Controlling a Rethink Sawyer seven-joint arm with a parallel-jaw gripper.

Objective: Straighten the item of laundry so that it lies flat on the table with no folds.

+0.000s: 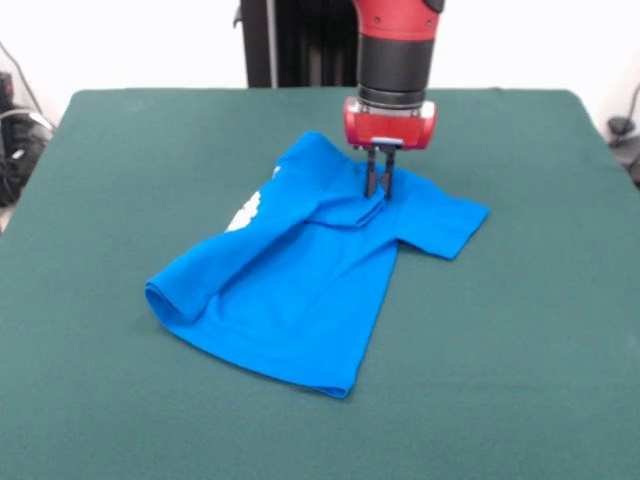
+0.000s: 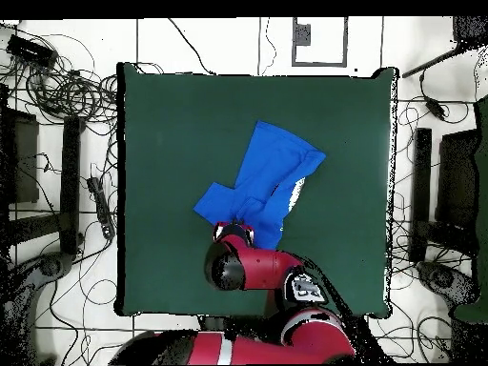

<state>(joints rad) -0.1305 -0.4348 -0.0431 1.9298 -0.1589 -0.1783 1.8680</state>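
Bright blue shirt (image 1: 300,280) lying crumpled on green tabletop (image 1: 520,330), folded over on itself, mostly plain side up. Directly under claw (image 1: 379,185): a raised ridge of fabric near collar area, bunched into a small pleat. To right of claw in front view: one short sleeve spread flat, hem pointing outward. Below and left of claw: main body running diagonally toward near-left, ending in a thick rolled fold at near-left corner and a straight hem along the near edge. Well left of claw, a sliver of white print showing on the outside of the fold at the shirt's left edge, mostly hidden. Several soft creases fanning from the pleat across the body.

Claw pointing straight down, tips close together and pressed into the pleat, apparently pinching a bit of fabric between them; red wrist housing right above.

In overhead view: shirt (image 2: 267,176) just above claw (image 2: 233,229), stretching up and right from it as a slanted band, sleeve jutting left of claw, white print showing along the right edge. Claw itself largely covered by red and black arm (image 2: 257,272) from this angle, only its mount at shirt's lower edge visible. Shirt near middle of tabletop (image 2: 172,124), wide bare felt on all sides. Cables (image 2: 67,91) strewn on floor beyond tabletop edges.
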